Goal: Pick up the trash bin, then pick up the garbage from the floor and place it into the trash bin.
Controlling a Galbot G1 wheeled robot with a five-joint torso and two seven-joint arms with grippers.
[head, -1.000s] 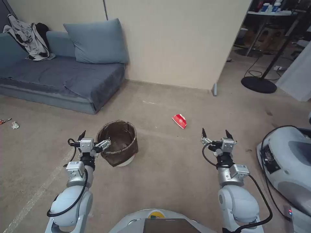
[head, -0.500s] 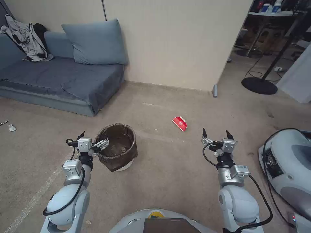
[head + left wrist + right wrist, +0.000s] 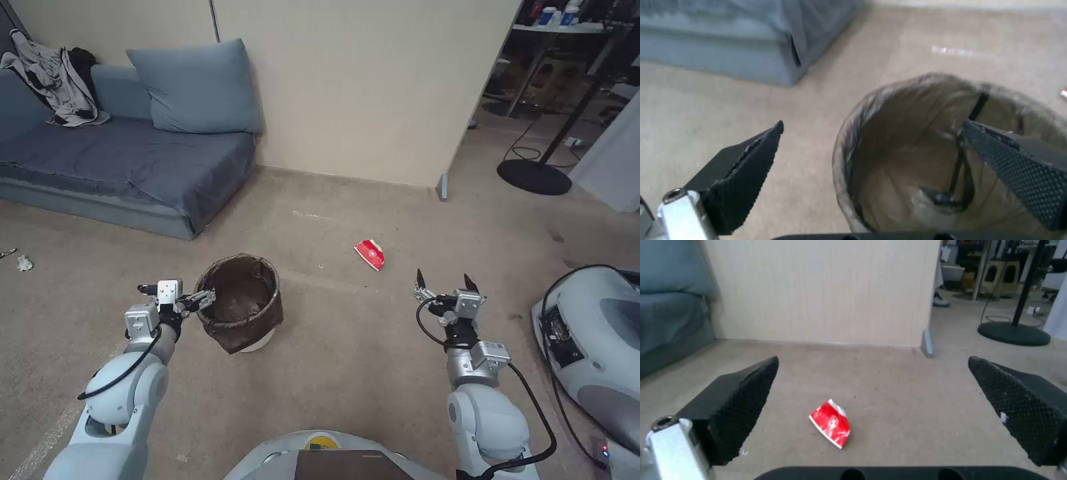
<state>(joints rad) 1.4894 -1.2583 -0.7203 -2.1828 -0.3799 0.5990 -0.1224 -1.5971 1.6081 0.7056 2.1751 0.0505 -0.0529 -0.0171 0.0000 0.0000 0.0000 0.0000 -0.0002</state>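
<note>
While left gripper (image 3: 177, 298) straddles trash bin (image 3: 241, 301) rim, seemingly unclamped, right gripper (image 3: 445, 283) gapes empty.

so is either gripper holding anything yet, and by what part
Nothing is held. The left gripper is open, straddling the bag-covered rim of the small round white plastic bin, one finger inside, one outside. The right gripper is open over bare carpet.
</note>
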